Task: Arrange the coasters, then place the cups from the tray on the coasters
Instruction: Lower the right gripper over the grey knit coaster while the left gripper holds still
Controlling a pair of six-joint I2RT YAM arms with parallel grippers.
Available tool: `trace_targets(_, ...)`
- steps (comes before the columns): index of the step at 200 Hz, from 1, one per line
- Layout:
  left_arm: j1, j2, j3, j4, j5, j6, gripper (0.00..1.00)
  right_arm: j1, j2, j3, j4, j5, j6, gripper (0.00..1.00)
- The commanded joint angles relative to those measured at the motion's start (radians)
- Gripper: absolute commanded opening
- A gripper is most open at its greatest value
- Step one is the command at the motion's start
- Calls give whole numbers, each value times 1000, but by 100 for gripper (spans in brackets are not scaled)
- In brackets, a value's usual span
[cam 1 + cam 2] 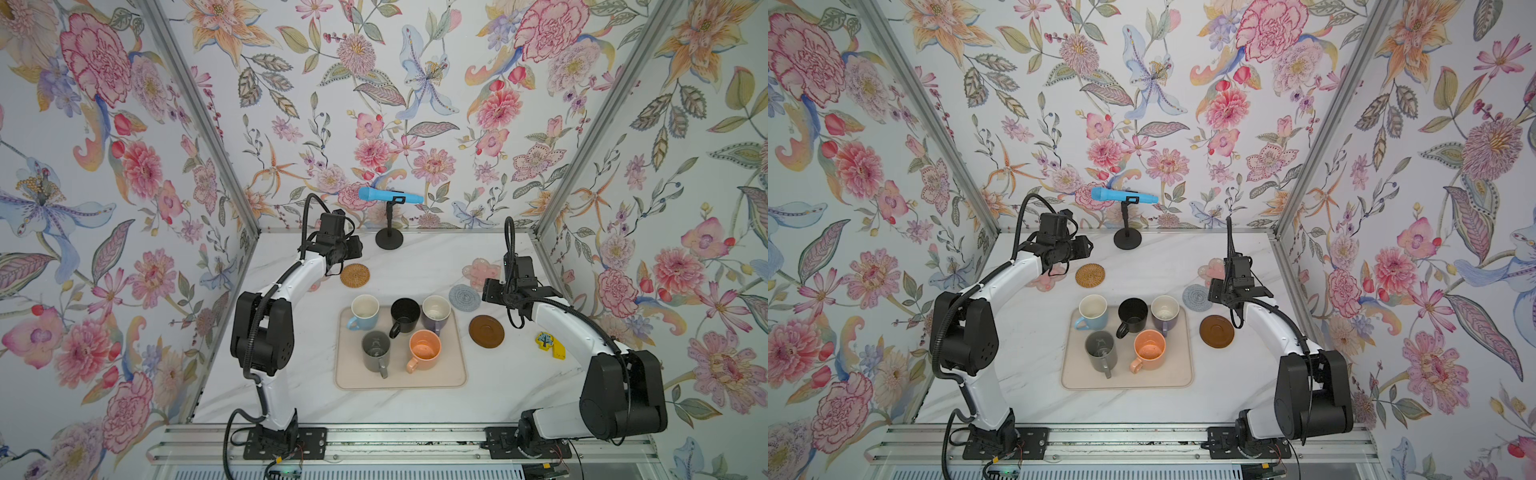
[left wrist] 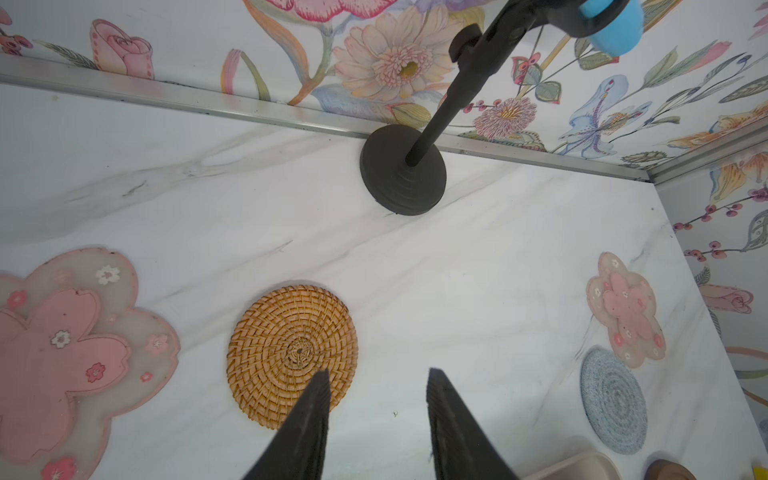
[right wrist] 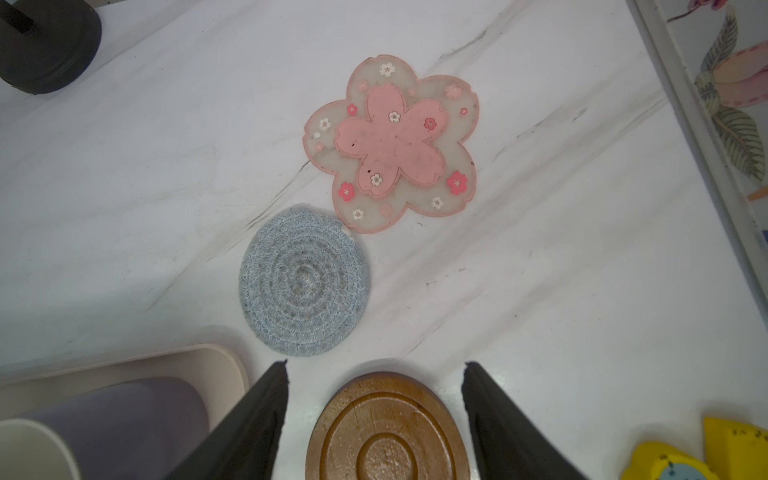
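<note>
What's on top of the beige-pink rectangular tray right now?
Five handled mugs stand upright on the tray: light blue, black, purple, grey, orange. No coaster shows on it; the tray floor beneath each mug is covered.

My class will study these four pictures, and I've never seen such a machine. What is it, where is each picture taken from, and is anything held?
Two robot arms, the left arm and right arm, stand at a marble table. Two pictures look down on the whole scene; two come from cameras on the arms' wrists. A beige tray carries a blue mug, black mug, purple mug, grey mug and orange mug. Near it lie coasters: rattan coaster, grey-blue coaster, brown coaster, the right flower coaster and, beside the left arm, the left flower coaster. A blue microphone stands at the back; a yellow object lies right. The left tool and right tool are open, holding nothing.
</note>
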Motion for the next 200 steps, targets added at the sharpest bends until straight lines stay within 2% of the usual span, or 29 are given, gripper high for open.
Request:
trace_targets(1, -11, -71, -44, -74, -38, 39, 43, 9, 9, 20, -3, -8, 0, 66)
trace_targets(34, -11, -158, -151, -81, -86, 25, 39, 11, 24, -6, 39, -16, 10, 54)
trace_targets(71, -12, -242, -252, -79, -109, 10, 38, 12, 90, -9, 93, -32, 16, 45)
trace_targets(113, -9, -288, -266, -132, -183, 37, 39, 14, 198, 32, 110, -49, 25, 42)
trace_targets(151, -9, -287, -267, -142, -206, 53, 39, 22, 276, 67, 109, -55, 45, 39)
trace_targets(168, -9, -287, -269, -143, -213, 58, 35, 26, 305, 81, 109, -59, 48, 37)
trace_targets(200, -5, -264, -260, -153, -222, 65, 34, 31, 360, 112, 128, -78, 35, 35)
